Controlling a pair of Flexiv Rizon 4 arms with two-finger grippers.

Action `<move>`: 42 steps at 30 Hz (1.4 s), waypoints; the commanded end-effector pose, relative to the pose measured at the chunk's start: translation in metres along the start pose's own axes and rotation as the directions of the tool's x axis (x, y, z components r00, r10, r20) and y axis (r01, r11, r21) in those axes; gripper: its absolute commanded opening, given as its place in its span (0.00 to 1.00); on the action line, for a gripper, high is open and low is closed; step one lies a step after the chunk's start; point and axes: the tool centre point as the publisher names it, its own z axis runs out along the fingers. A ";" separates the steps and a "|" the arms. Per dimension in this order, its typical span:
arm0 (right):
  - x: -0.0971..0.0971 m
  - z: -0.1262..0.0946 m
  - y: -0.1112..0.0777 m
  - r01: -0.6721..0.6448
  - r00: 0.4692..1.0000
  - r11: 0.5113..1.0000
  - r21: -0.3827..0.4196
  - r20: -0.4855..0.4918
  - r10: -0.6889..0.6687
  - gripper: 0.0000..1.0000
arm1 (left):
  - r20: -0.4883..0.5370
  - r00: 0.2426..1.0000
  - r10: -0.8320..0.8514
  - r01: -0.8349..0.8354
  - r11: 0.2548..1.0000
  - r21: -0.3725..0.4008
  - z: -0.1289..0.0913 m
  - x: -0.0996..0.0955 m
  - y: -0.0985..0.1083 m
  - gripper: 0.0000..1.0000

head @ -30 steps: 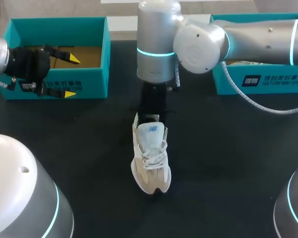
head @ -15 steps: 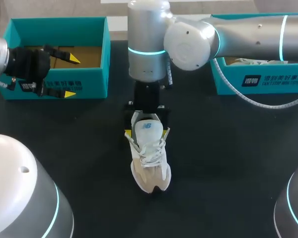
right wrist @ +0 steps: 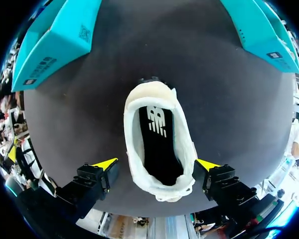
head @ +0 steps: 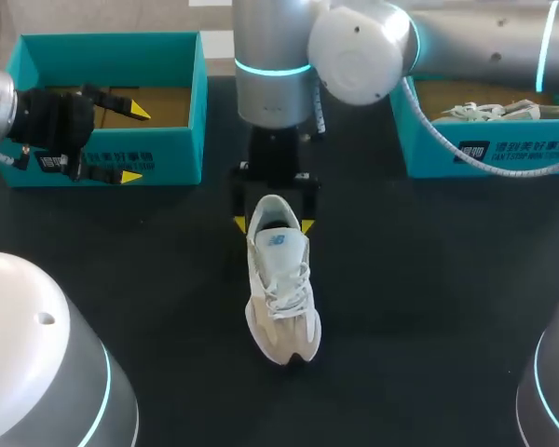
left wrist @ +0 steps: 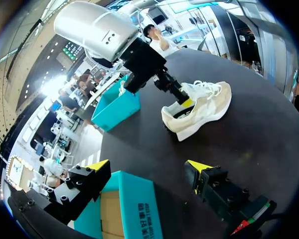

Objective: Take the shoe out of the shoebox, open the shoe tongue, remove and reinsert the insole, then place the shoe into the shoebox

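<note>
At the worktop's [head: 429, 279] middle, the pale shoe [head: 281, 298] stands on its sole, long axis near-to-far, toe toward the robot, heel between the right hand's [head: 272, 224] spread, untouching fingers, while the left hand [head: 134, 143] hangs spread over the teal shoebox's [head: 102, 39] front wall.
</note>
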 end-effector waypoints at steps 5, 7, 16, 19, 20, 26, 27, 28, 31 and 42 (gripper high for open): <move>-0.021 -0.014 -0.035 -0.050 0.999 0.998 -0.037 -0.006 0.050 1.00 | -0.003 1.000 0.001 -0.001 1.000 -0.003 0.000 0.000 0.000 1.00; -0.022 -0.016 -0.045 -0.052 0.999 0.998 -0.032 0.009 0.052 1.00 | -0.003 1.000 0.001 -0.001 1.000 -0.003 0.000 0.000 0.000 1.00; -0.012 -0.001 -0.062 -0.023 1.000 1.000 0.019 0.009 0.022 0.44 | -0.003 1.000 0.001 -0.001 1.000 -0.003 0.000 0.000 0.000 1.00; -0.008 0.001 -0.057 -0.011 1.000 1.000 0.027 -0.001 0.011 0.45 | -0.003 1.000 0.001 -0.001 1.000 -0.003 0.000 0.000 0.000 1.00; -0.006 0.001 -0.054 -0.007 1.000 1.000 0.025 0.002 0.007 0.45 | -0.003 1.000 0.001 -0.001 1.000 -0.003 0.000 0.000 0.000 1.00; -0.002 0.006 -0.036 0.029 1.000 0.999 0.022 -0.013 -0.028 0.46 | -0.003 1.000 0.001 -0.001 1.000 -0.003 0.000 0.000 0.000 1.00; -0.003 0.009 -0.032 0.029 0.999 0.999 0.029 -0.022 -0.028 0.46 | -0.003 1.000 0.001 -0.001 1.000 -0.003 0.000 0.000 0.000 1.00; -0.004 0.011 -0.028 0.037 0.999 0.999 0.033 -0.002 -0.037 0.46 | -0.003 1.000 0.001 -0.001 1.000 -0.003 0.000 0.000 0.000 1.00; -0.003 0.014 -0.022 0.058 0.998 0.997 0.043 0.002 -0.058 0.45 | -0.003 1.000 0.001 -0.001 1.000 -0.003 0.000 0.000 0.000 1.00; -0.010 0.002 -0.017 0.078 0.997 0.997 0.010 0.005 -0.078 0.45 | -0.003 1.000 0.001 -0.001 1.000 -0.003 0.000 0.000 0.000 1.00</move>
